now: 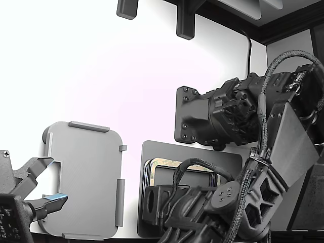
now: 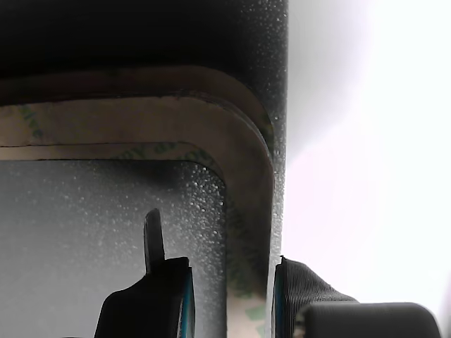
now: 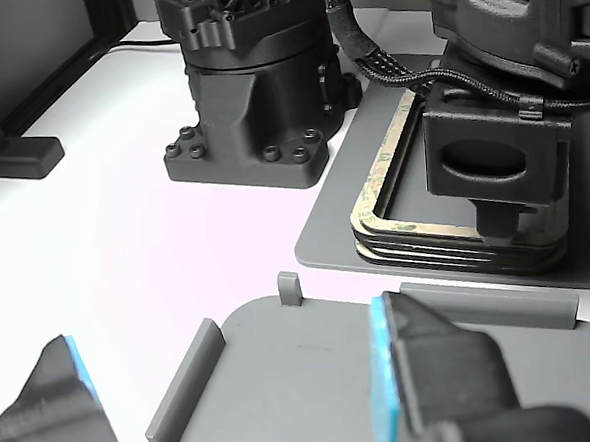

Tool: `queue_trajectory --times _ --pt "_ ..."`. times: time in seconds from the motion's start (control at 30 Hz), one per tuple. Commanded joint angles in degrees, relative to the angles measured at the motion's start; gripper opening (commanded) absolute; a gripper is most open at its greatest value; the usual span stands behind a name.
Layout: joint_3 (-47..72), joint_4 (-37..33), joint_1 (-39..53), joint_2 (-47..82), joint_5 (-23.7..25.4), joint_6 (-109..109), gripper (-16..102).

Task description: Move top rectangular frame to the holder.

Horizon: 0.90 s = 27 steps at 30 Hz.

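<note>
Item 1: top rectangular frame, thin tan ring with greenish marks, uppermost of a stack of like rings. The stack lies on a dark grey flat mat on the white desk, at the desk's side nearer the exterior view's right, beside the black arm base.

Item 2: tool, lowered over one long side of the stack near a rounded corner. In the wrist view its two fingers stand spread, one inside the ring's open centre and one outside its outer edge, with the frame's strip between them. Whether the pads touch the frame cannot be told.

Item 3: holder, light grey rounded-corner plate with raised tabs along its edges, lying on the desk beside the mat, toward the exterior view's left. Nothing rests on it.

Item 4: second gripper, with blue pads, at the holder's edge nearest the exterior view's left, jaws apart.
</note>
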Motion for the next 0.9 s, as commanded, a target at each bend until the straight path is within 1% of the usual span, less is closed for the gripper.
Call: queue_trajectory --times 0.0,0.3,0.67,0.77,0.8,0.87 --pt "-1.0 -0.2 -1.1 1.7 0.2 0.3 42" --pt "-0.6 -1.1 -1.1 1.5 0.2 0.4 41" --pt "-0.8 -1.2 -1.2 1.0 0.2 0.4 32" --pt "-0.8 -1.1 -1.2 1.0 0.4 0.5 27" --pt "-0.7 -1.1 -1.2 1.0 0.7 0.8 22" --pt "-0.8 -1.1 -1.2 1.0 1.3 1.3 9"
